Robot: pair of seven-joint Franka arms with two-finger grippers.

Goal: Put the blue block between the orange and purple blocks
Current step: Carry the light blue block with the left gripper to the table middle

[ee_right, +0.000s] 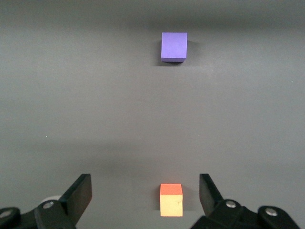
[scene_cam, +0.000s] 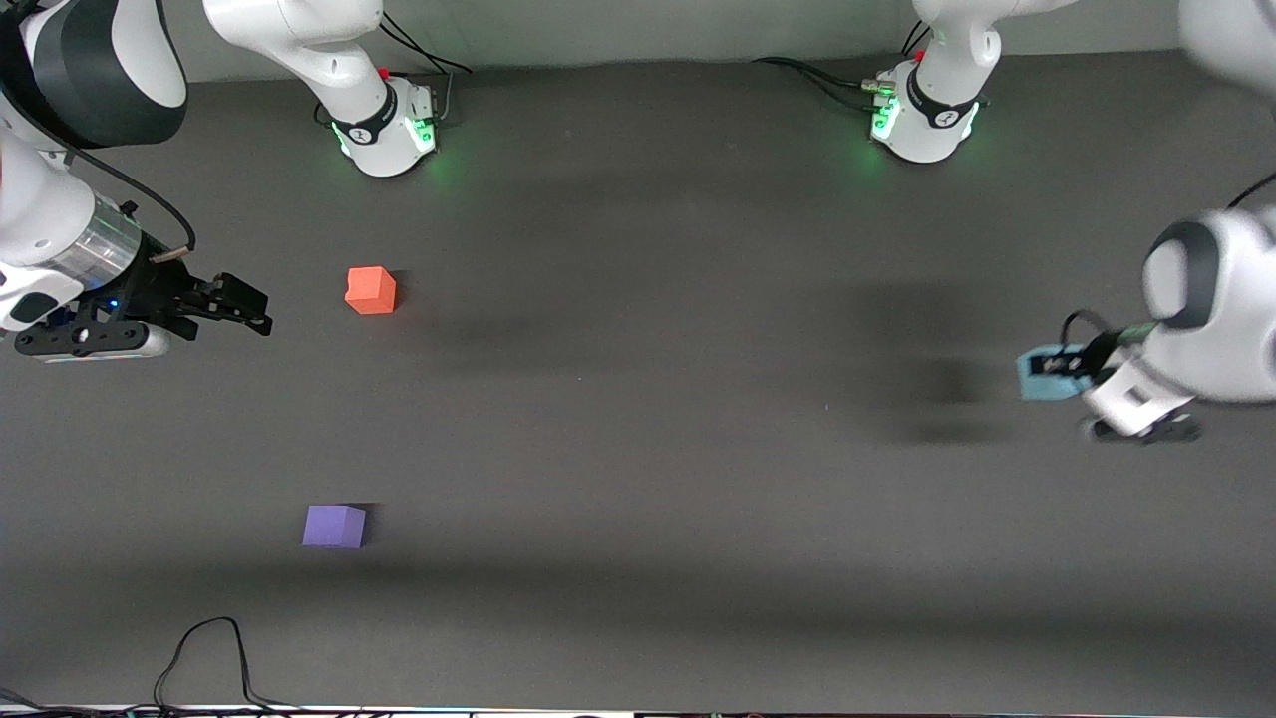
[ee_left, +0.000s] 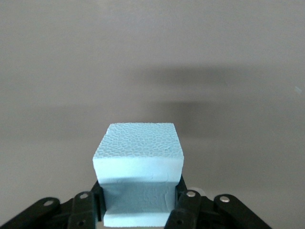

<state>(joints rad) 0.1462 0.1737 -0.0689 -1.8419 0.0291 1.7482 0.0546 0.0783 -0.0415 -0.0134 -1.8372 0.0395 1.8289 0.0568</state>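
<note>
Blue block (ee_left: 138, 164) is light sky-blue, top face with a fine pebbled cell pattern, sides smoother with a paler band under the top edge. Orange block (scene_cam: 371, 290) is orange-red, one side looking paler yellowish-orange in the right wrist view. Purple block (scene_cam: 335, 526) is flat violet, no markings. Table (scene_cam: 638, 479) is plain dark grey, matte. Left gripper (ee_left: 138, 200) fingers (ee_left: 187, 205) are black with silver screws; right gripper (ee_right: 145, 198) black too. Arms white with black bands, bases glowing green.

The left pincer (ee_left: 138, 202) grips the blue block (ee_left: 138, 157) between its fingers (ee_left: 187, 202) above the grey table (ee_left: 152, 57).
</note>
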